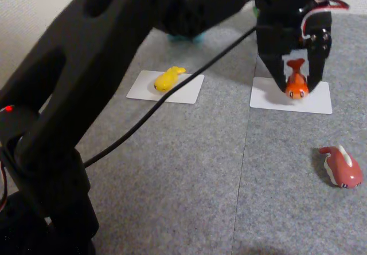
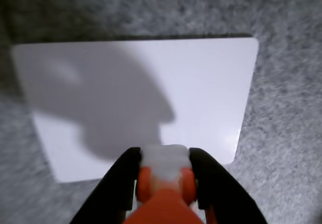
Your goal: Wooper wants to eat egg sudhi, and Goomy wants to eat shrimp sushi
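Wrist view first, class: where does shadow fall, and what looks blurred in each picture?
Wrist view: a broad shadow covers the white card; shrimp sushi in the end effector is blurred. Other view: the near arm is soft, dark.

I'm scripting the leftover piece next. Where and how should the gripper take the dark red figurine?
Grip the dark red figurine across its rounded body, probably from above. It lies alone on the grey mat, so both flanks look open, while its raised tail looks too thin to pinch.
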{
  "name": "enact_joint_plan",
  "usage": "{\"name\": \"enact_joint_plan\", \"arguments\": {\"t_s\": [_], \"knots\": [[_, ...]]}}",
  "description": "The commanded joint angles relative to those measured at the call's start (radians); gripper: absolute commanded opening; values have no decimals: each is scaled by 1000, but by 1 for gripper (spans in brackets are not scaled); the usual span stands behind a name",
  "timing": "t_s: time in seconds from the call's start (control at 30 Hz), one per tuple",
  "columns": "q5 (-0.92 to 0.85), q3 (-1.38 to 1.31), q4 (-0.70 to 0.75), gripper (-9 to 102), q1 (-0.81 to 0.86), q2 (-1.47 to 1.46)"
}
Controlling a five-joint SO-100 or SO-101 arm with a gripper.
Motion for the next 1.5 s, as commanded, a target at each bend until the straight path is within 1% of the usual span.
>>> {"name": "enact_joint_plan", "arguments": {"t_s": [0.0,0.13,0.23,0.33,0.8,1.13,1.2,1.47], "knots": [[5,-80,-29,0,0,5],[18,-80,-28,1,-11,2],[20,-80,-41,6,-11,2],[18,-80,-69,8,-11,0],[18,-80,-72,9,-15,0],[20,-80,-72,9,-64,0],[20,-80,-91,9,-71,-5],[18,-80,-98,9,-60,-6]]}}
